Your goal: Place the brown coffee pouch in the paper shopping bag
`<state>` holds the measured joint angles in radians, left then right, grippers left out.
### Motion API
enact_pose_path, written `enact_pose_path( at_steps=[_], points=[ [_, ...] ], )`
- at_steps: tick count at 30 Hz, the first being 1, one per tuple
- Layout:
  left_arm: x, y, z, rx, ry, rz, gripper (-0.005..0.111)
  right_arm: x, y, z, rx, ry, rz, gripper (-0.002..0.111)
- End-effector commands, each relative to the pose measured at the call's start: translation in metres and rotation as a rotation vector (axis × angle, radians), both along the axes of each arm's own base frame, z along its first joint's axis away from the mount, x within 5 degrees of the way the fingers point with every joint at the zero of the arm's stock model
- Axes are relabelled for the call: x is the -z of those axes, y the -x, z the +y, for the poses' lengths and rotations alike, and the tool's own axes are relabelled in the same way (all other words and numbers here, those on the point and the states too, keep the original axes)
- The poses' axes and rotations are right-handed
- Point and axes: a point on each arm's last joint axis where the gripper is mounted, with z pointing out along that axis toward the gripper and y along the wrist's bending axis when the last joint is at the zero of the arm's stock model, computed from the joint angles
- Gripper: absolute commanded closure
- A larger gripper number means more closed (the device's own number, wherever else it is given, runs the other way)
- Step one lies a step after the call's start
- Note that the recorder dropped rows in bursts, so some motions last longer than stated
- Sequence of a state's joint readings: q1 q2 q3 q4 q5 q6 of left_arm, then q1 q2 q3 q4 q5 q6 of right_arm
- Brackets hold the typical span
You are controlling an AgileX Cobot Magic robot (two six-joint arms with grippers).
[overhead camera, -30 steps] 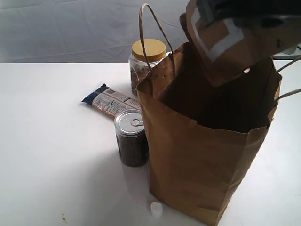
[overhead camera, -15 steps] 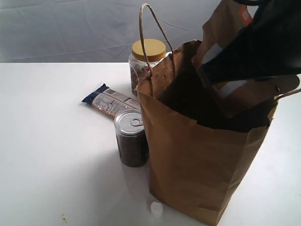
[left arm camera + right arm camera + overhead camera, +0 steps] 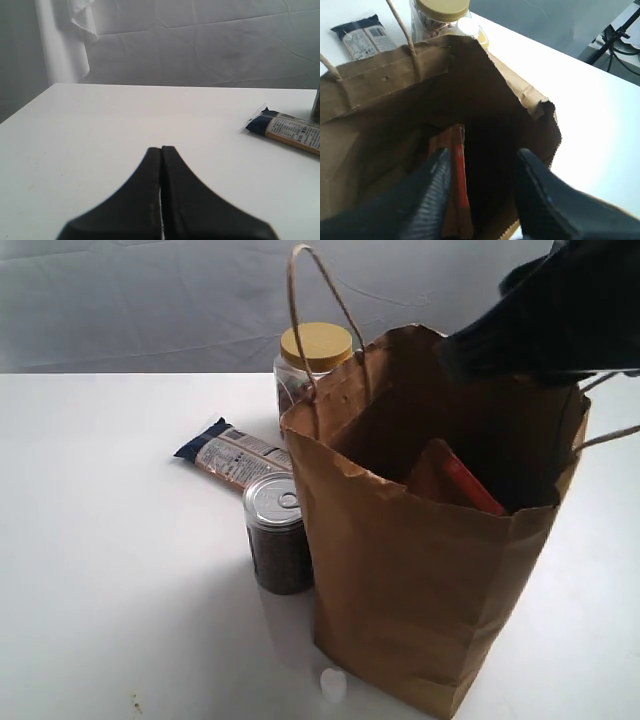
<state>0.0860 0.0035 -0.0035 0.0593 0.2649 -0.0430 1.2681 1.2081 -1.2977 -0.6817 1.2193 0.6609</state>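
White counter, grey cloth behind: pouch in bag.
Brown coffee pouch leans inside the upright paper shopping bag, orange label showing. Right gripper hangs over the bag's mouth, fingers apart. Left gripper is low over the counter, fingers pressed together.

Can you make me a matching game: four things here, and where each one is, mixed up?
1. small brown kraft-paper pouch with orange label
2. clear jar with yellow lid
3. dark can with silver top
4. flat blue-and-white snack packet

A. lying flat on the white table
B. inside the big brown paper shopping bag
C. upright behind the bag
D. upright beside the bag, nearer the camera

Pairs: 1-B, 2-C, 3-D, 4-A
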Motion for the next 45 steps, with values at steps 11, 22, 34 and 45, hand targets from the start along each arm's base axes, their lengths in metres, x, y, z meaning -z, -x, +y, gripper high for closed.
enact_pose_path(
  at_steps=[11,22,34,45],
  points=[
    [0.001,0.0,0.0,-0.004,-0.003,-0.005,0.107,-0.05,0.033,-0.104,0.001,-0.313,-0.086,0.108],
    [0.001,0.0,0.0,-0.004,-0.003,-0.005,0.107,0.024,0.06,-0.15,-0.206,-0.57,-0.185,0.108],
    [0.001,0.0,0.0,-0.004,-0.003,-0.005,0.107,0.111,0.08,-0.142,-0.513,-0.682,-0.276,0.108],
    [0.001,0.0,0.0,-0.004,-0.003,-0.005,0.107,0.17,0.082,-0.134,-0.516,-0.699,-0.178,0.108]
  ],
)
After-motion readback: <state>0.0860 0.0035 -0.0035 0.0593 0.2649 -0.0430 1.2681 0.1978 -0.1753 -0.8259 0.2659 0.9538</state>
